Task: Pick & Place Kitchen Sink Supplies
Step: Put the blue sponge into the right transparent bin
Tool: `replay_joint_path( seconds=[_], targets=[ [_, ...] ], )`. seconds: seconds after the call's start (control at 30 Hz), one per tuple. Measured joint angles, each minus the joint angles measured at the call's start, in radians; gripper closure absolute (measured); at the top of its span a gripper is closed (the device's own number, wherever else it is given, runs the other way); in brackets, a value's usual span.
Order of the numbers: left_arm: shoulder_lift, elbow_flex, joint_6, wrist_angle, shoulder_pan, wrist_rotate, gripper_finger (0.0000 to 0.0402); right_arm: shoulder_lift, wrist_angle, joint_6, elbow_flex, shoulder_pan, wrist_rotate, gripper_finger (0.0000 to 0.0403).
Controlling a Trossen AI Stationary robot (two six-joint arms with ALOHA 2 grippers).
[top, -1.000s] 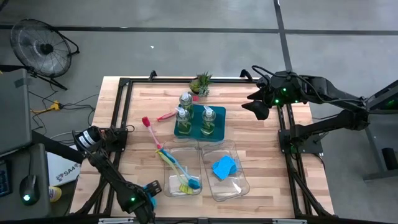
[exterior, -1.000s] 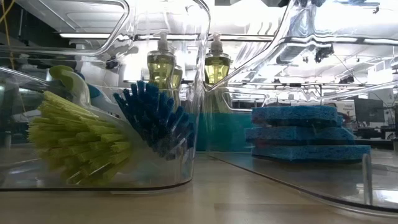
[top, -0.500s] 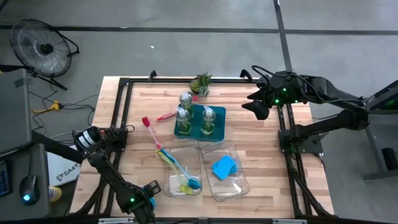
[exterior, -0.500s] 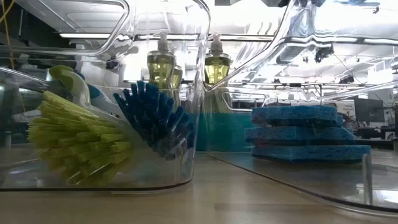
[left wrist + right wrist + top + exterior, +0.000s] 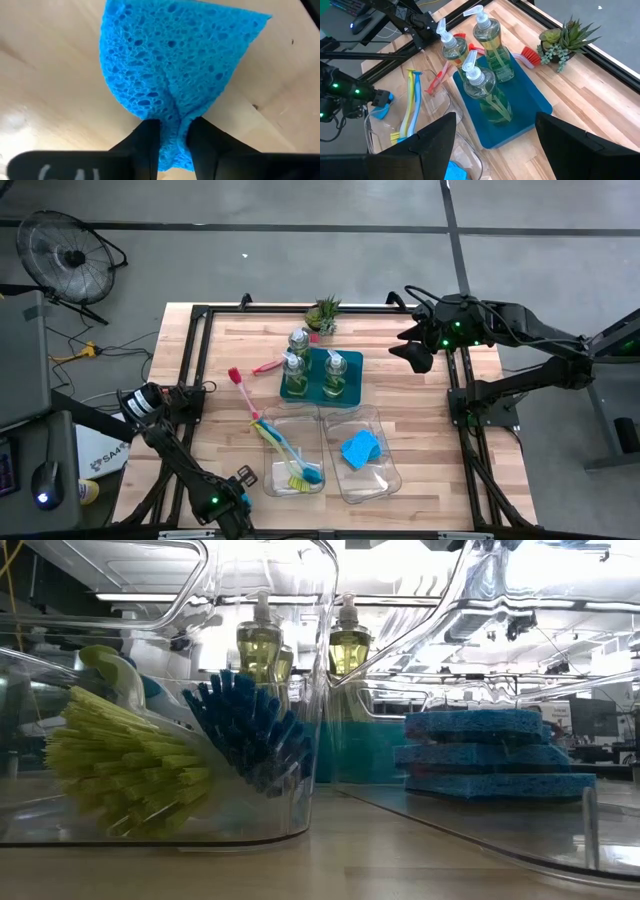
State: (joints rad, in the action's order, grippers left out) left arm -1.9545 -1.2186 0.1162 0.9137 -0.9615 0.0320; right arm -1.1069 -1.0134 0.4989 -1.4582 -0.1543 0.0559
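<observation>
A blue sponge [image 5: 175, 75] is pinched between the two fingers of the left hand [image 5: 172, 142] at the near left corner of the desk [image 5: 420, 405], its narrow squeezed end at the fingers and its length running away from them, flat over the wood. The right hand [image 5: 495, 145] is held spread wide and empty above the far right of the desk. Three soap bottles [image 5: 487, 95] are stood upright on the teal tray [image 5: 530, 102]. In the left clear bin [image 5: 290, 450], a yellow-green brush [image 5: 120, 765] and a blue brush [image 5: 250, 730] are laid lengthwise, bristles nearest; stacked sponges [image 5: 480, 755] are held in the right bin [image 5: 385, 455]. A red-pink brush [image 5: 240, 390] is left lying on the desk beside the tray.
</observation>
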Motion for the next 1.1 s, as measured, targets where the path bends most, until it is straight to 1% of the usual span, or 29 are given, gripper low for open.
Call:
replay_joint_path(
  seconds=[0.2, 0.3, 0.5, 0.67, 0.8, 0.93, 1.0, 1.1],
  targets=[
    [-0.010, -0.074, 0.024, 0.089, -0.001, -0.008, 0.0333, 0.000, 0.000, -0.005, 0.000, 0.000, -0.006, 0.0135],
    [-0.018, -0.124, 0.030, 0.168, -0.003, -0.015, 0.0334, 0.000, -0.001, -0.008, 0.000, 0.000, -0.007, 0.0135],
    [-0.013, -0.250, 0.078, 0.321, -0.015, -0.029, 0.0335, 0.000, -0.004, -0.013, 0.000, 0.000, -0.009, 0.0135],
    [-0.012, -0.389, 0.092, 0.443, -0.015, -0.049, 0.0335, 0.000, -0.005, -0.013, 0.000, 0.000, -0.018, 0.0135],
    [-0.011, -0.523, 0.091, 0.565, -0.013, -0.096, 0.0335, 0.000, -0.005, -0.010, 0.000, 0.000, -0.030, 0.0135],
    [-0.008, -0.660, 0.116, 0.662, 0.003, -0.172, 0.0335, 0.000, -0.005, 0.014, 0.000, 0.000, -0.037, 0.0135],
    [-0.008, -0.718, 0.120, 0.657, 0.023, -0.215, 0.0335, 0.000, -0.004, 0.041, 0.000, 0.000, -0.037, 0.0135],
    [-0.006, -0.797, 0.118, 0.657, 0.055, -0.320, 0.0335, 0.000, 0.002, 0.077, 0.000, 0.001, -0.029, 0.0135]
  ],
)
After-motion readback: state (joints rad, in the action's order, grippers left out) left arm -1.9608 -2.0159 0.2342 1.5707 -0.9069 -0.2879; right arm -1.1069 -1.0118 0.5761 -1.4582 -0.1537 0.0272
